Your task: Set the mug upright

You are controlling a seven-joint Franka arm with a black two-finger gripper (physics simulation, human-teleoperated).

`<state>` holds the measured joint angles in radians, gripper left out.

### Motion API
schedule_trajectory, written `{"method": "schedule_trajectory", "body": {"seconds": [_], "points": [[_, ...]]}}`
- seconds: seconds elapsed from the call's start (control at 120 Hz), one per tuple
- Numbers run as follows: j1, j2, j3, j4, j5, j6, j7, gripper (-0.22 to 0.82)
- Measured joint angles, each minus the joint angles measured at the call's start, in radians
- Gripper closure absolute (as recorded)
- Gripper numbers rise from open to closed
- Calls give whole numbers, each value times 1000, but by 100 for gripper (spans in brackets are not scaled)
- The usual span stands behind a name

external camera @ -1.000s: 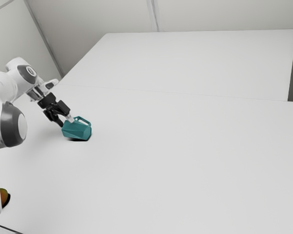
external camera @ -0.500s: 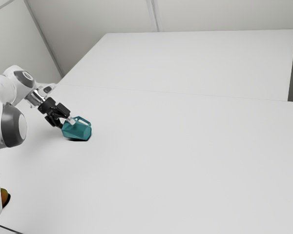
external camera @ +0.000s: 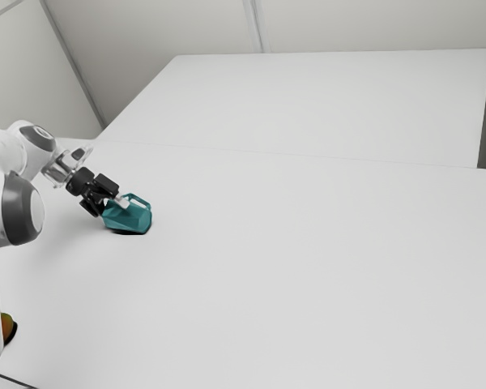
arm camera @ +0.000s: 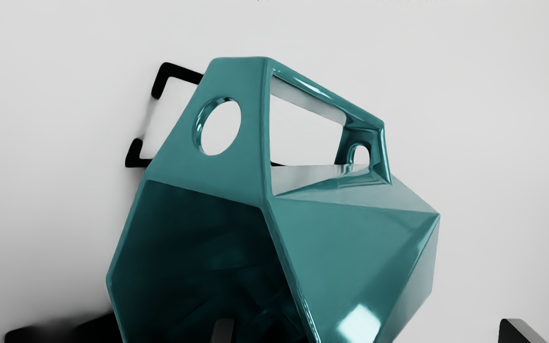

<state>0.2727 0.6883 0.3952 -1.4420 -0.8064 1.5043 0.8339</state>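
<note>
The gripper (external camera: 111, 207) is at the mug (external camera: 133, 218), fingers apart, with part of the mug between them (contact cannot be determined). The mug lies sideways on the table (external camera: 308, 284), handle (arm camera: 252, 124) uppermost.

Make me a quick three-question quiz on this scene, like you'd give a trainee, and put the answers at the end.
1. Multiple choice: how does the mug lie?
a) upright on its base
b) on its side
c) upside down on its rim

2. True or false: the fingers of the gripper stand apart.

3. Fill in the blank: the handle is ____, the same colour as the body it is joined to.

Key: 1 b; 2 true; 3 teal
</note>
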Motion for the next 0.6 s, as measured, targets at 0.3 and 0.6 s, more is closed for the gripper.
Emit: {"method": "schedule_trajectory", "body": {"seconds": [0.3, 0.6], "points": [[2, 0, 18, 0, -30, -21, 3, 4], [5, 0, 19, -21, -65, -32, 5, 18]]}}
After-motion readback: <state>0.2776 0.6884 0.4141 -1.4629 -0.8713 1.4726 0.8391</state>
